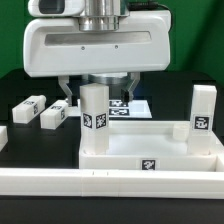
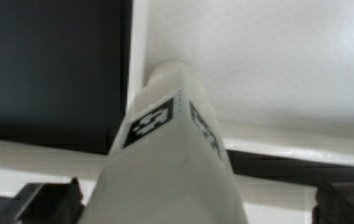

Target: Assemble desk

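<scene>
The gripper [image 1: 99, 92] is wide open and holds nothing; 1 upright leg [image 1: 95, 115] at the desk top's [image 1: 150, 165] left end stands between its fingers [image 1: 63, 96], untouched.

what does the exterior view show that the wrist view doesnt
Only the exterior view: a second upright leg at the desk top's corner on that view's right, two loose legs lying on the table, the marker board and a border rail. Only the wrist view: a close look down along the near leg, with both claw fingers standing clear of it. Both: that upright leg on the desk top, inside the open claw.
</scene>
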You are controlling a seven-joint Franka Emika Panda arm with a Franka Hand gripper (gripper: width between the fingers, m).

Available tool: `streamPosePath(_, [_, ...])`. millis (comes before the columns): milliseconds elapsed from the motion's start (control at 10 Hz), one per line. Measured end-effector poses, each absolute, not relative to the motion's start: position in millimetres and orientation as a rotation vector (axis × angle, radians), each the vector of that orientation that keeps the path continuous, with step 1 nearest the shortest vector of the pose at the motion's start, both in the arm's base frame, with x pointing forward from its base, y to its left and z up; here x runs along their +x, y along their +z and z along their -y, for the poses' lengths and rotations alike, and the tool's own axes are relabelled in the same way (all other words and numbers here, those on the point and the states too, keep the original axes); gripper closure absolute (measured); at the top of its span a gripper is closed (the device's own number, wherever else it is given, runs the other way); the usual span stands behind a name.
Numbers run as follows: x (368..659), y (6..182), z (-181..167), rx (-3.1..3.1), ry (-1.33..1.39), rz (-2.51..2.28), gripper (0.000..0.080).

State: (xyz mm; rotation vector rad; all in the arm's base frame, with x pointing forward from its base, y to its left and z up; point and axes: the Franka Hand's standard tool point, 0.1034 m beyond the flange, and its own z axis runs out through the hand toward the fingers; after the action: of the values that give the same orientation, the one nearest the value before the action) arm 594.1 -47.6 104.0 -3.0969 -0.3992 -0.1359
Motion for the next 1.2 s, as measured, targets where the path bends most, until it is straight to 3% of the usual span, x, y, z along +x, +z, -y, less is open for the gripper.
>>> streamPosePath(500, [592.5, 102.5, 51.4, -3.032, -0.134, 0.806, 0.0150])
streamPosePath(700, [592.4, 102.4, 51.9, -3.023, -0.134, 0.840, 0.0397])
streamPosePath(800, [592.4, 102.4, 52.0, -3.023, -0.134, 0.840, 0.0397])
streamPosePath(900, [592.4, 102.4, 52.0, -3.023, -0.134, 0.840, 0.0511])
streamPosePath(1200, [592.4, 102.7, 52.5, -3.037, -0.130, 0.767, 0.0511])
